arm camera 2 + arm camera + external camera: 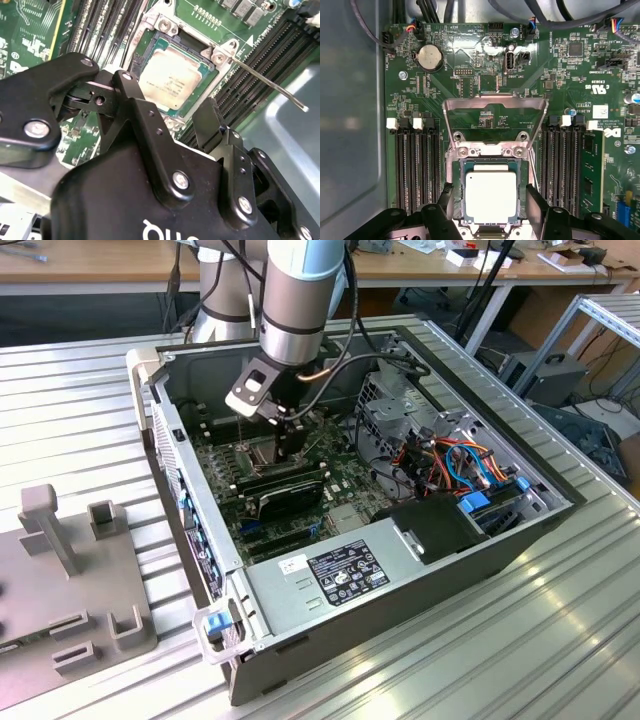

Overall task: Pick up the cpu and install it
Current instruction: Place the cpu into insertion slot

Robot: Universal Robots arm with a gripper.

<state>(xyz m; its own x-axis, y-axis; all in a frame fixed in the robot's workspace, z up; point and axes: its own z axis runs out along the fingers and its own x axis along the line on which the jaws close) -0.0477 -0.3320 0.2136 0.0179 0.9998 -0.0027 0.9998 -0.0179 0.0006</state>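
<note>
- Nearest, gripper (165,95), jaws spread wide, gripping nothing, straddling the cpu (490,196).
- Flat in the socket (490,151), that cpu, touched by neither jaw.
- Beyond, in first wrist view, load plate (495,101) swung open; in second wrist view, lever (265,78) jutting beside socket.
- Farthest, exterior view: open computer case (450,580).

Arm (295,310): silver-grey tube, pale blue cap, black cables. White wrist box (250,390). Jaws black, silver screws, white lettering.
</note>
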